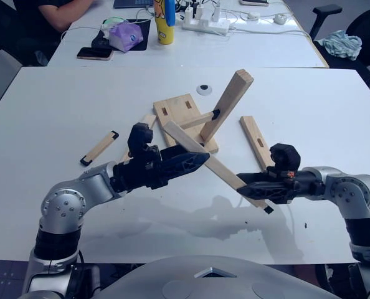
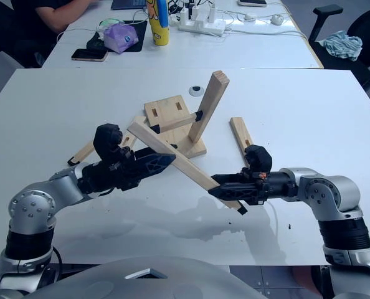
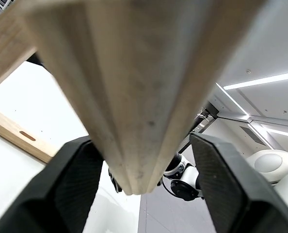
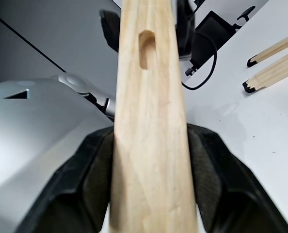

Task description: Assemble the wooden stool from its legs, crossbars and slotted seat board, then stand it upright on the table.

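Left eye view: left gripper point(image 1: 199, 156) and right gripper point(image 1: 242, 182) clamp one leg point(image 1: 219, 168); best aim its slot point(image 4: 145, 48) at the crossbar point(image 1: 196, 119).

Slotted wooden leg point(image 4: 149, 97) in right claw point(image 4: 150, 189)

Far table point(image 1: 235, 53), white top, carries:
- yellow bottle point(image 1: 165, 25), upright, near the middle
- white power strip point(image 1: 205, 25) just beside it, cables plugged in
- purple pouch point(image 1: 126, 36) resting on a black mat point(image 1: 144, 38)
- dark phone point(image 1: 95, 53), flat, near the front edge

Teal cloth point(image 1: 342, 45) draped on an office chair point(image 1: 325, 12) beyond the far table's right end. Small white disc point(image 1: 203, 90) with a dark centre, flat, just this side of that table's front edge.
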Robot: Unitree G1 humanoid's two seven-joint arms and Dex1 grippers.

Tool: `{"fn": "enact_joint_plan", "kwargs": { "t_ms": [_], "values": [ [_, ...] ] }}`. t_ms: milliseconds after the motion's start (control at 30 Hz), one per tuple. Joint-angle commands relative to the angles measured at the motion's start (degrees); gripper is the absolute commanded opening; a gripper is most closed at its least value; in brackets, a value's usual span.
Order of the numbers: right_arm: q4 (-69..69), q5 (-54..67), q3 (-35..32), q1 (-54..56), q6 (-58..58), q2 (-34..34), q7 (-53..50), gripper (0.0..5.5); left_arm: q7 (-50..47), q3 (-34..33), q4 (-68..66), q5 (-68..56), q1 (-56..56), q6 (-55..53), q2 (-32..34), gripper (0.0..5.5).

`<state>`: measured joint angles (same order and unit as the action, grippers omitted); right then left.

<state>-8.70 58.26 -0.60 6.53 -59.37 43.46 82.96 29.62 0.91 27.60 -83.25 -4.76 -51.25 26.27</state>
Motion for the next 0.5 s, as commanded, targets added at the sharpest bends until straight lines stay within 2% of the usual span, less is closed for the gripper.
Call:
{"fn": "enact_joint_plan", "kwargs": {
  "t_ms": [33,133,500],
  "values": [
    [0.34,-0.29,0.30,1.38,0.36,0.65,1.11,2.07,0.93,-0.39,-0.75,0.88,-0.48,-0.69,0.96,2.50],
    [0.03,-0.69,0.73,1.01,0.51,1.10,1.83,2.07,1.21,-0.59,-0.98,0.80,-0.89,-0.83,1.11,2.15],
    [-0.32,-3.13,2.90,0.19,2.34,1.12,2.10,2.07,2.35,0.09,-0.35,2.14,-0.85,-1.18,1.26,2.12]
  ]
}}
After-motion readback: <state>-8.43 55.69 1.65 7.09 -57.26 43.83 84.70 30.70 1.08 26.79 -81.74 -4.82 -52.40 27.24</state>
